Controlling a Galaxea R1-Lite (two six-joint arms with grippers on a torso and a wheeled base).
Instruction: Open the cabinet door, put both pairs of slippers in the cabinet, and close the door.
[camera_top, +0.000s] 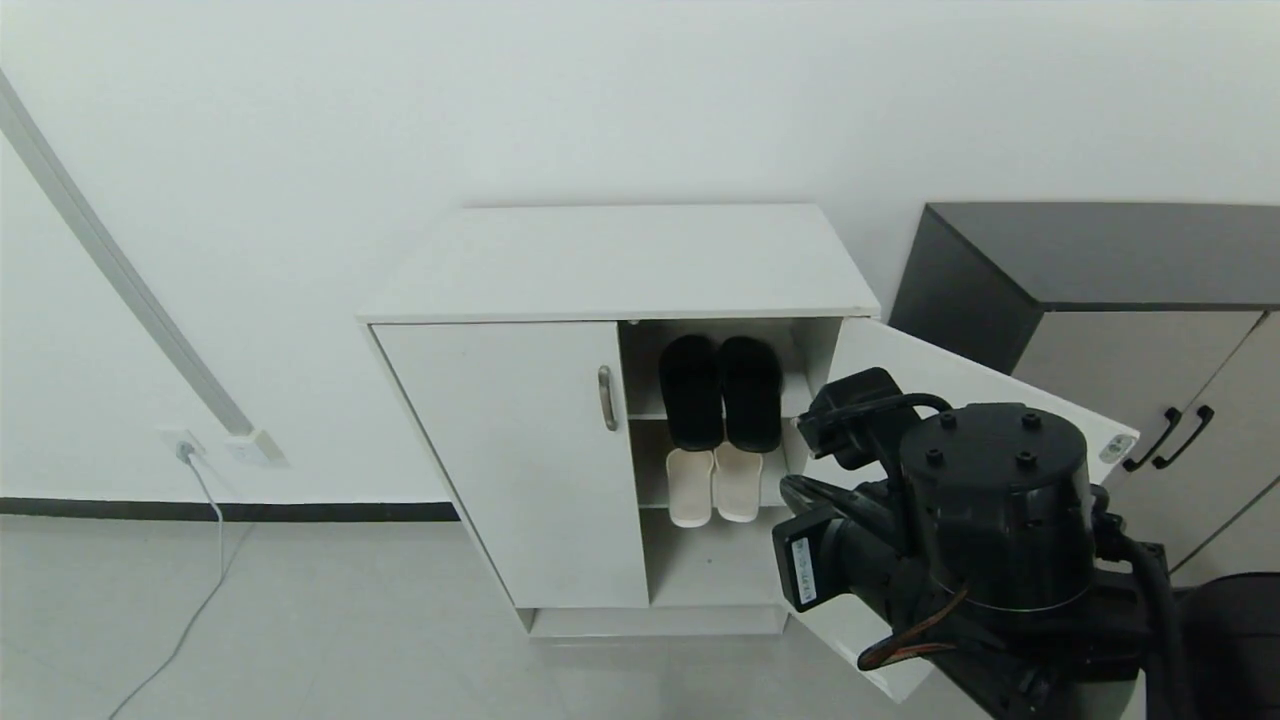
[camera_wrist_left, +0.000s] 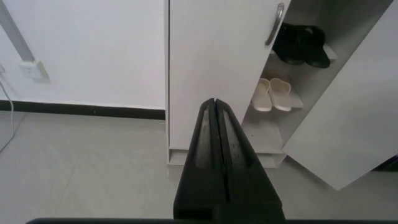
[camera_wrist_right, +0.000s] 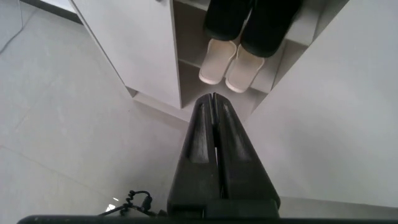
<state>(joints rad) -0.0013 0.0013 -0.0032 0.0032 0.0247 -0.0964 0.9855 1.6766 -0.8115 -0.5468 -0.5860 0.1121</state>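
Observation:
The white cabinet (camera_top: 620, 265) has its left door (camera_top: 500, 450) closed and its right door (camera_top: 960, 395) swung wide open. A black pair of slippers (camera_top: 720, 405) lies on the upper shelf and a white pair (camera_top: 713, 485) on the shelf below, heels pointing out. My right arm hangs low in front of the open door. Its gripper (camera_wrist_right: 214, 98) is shut and empty, and points at the white slippers (camera_wrist_right: 230, 62) from a short way off. My left gripper (camera_wrist_left: 214, 102), also shut and empty, is held back from the closed door (camera_wrist_left: 217, 62).
A dark grey cabinet (camera_top: 1100, 270) with black handles (camera_top: 1170, 437) stands right of the open door. On the left wall are a socket with a hanging cable (camera_top: 180, 445) and a slanted duct (camera_top: 120, 270). Tiled floor lies before the cabinet.

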